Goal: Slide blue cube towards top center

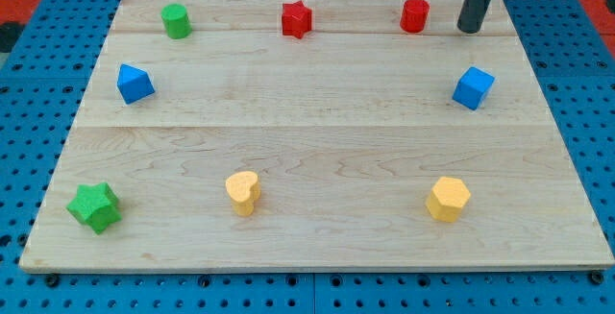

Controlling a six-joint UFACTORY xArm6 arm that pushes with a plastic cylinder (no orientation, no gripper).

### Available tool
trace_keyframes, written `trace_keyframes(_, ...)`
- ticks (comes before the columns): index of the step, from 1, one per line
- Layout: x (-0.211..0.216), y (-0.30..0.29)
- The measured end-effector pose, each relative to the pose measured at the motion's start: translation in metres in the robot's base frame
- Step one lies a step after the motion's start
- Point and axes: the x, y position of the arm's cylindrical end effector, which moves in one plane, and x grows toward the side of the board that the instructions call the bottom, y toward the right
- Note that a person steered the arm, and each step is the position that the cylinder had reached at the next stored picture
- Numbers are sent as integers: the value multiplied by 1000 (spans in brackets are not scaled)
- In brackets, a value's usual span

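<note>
The blue cube point(473, 87) sits near the board's right edge, in the upper half. My tip point(469, 29) is at the view's top right, above the blue cube and apart from it, just right of the red cylinder point(414, 14). The rod rises out of the view's top edge.
The wooden board point(317, 132) also holds a red star point(297, 18) at top centre, a green cylinder point(176, 20) at top left, a blue triangular block point(134, 83) at left, a green star point(95, 205) at bottom left, a yellow heart point(243, 192) and a yellow hexagon point(448, 199) along the bottom.
</note>
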Motion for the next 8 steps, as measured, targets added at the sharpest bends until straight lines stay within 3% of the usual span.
trace_keyframes(1,1,16)
trace_keyframes(2,24,83)
trace_keyframes(3,68,102)
trace_keyframes(4,83,90)
trace_keyframes(6,112,-22)
trace_keyframes(8,155,-37)
